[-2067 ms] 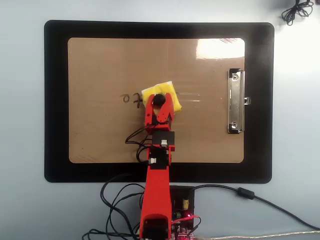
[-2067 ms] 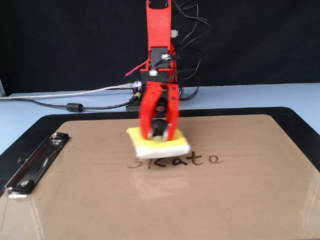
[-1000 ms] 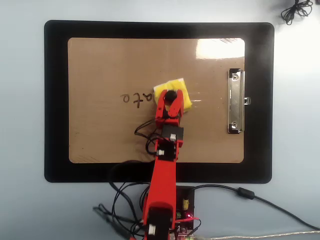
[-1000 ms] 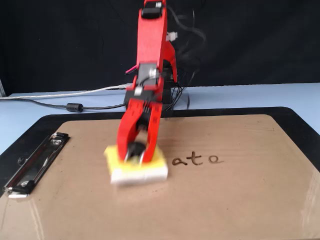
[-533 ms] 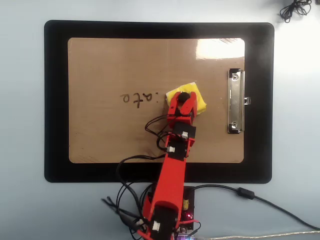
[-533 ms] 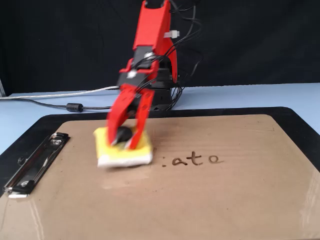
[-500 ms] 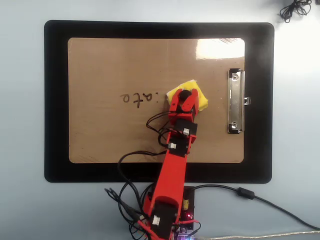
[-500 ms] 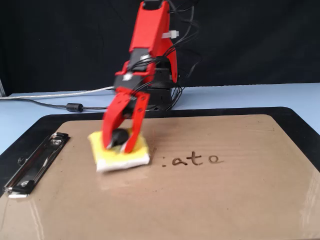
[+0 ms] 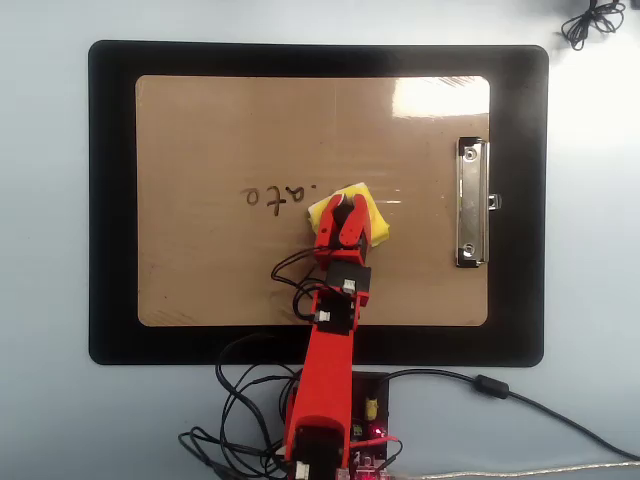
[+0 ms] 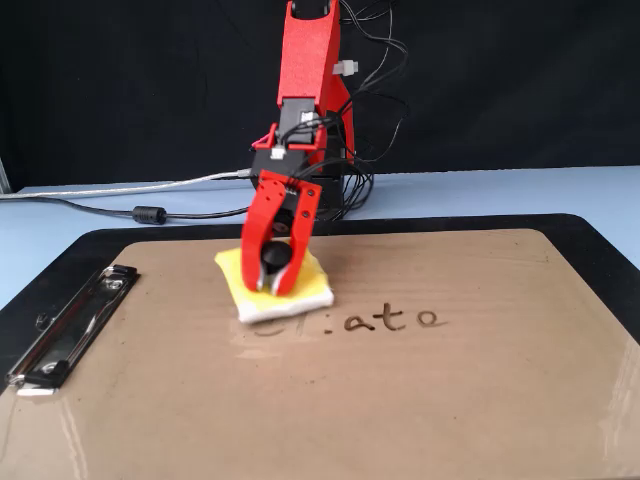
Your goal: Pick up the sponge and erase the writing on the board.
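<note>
The sponge (image 10: 275,283), a small yellow block with a whitish underside, sits flat on the board (image 10: 480,400) just at the clip-side end of the writing (image 10: 390,320), gripped by its black centre knob in the red gripper (image 10: 270,275) of the hobby arm. The two red fingers (image 10: 255,240) straddle the knob and pinch it between them, so the pick-up part of the job looks done.

Seen from overhead, the sponge (image 9: 350,215) lies near the middle of the tan board (image 9: 200,120), between the remaining letters and the silver clip (image 9: 472,203), though well apart from the clip itself. The board rests on a larger black mat (image 9: 110,200), and the arm (image 9: 325,390) reaches in from the near edge of that view.

The erasing appears to be partly done at best. In the fixed view, letters reading roughly "ato" stand clear and dark to the right of the sponge, with a dot or stub of a stroke just beside it. Beneath the sponge's front edge a faint smear or reflection shows on the glossy surface; whether that is leftover ink cannot be told.

What is left, by the look of it, is a sweep of the sponge across those remaining letters, away from the clip.
</note>
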Tool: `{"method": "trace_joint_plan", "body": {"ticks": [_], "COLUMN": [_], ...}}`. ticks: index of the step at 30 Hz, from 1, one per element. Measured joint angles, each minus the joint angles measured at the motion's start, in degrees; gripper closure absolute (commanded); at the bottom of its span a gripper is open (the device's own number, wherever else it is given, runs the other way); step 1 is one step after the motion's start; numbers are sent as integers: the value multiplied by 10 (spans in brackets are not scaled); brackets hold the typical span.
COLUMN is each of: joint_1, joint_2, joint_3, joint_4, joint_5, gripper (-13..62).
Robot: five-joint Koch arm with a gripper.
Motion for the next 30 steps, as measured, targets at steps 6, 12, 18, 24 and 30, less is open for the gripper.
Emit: {"method": "trace_joint_plan", "body": {"ticks": [6, 12, 18, 24, 30], "joint_1": [-3, -7, 1, 64, 105], "joint_2": [-187, 5, 144, -100, -16], "joint_3": [-178, 35, 149, -109, 16], "joint_4": [-63, -65, -27, -39, -57], "joint_5": [-9, -9, -8, -7, -8], "gripper": [572, 572, 572, 572, 572]}}
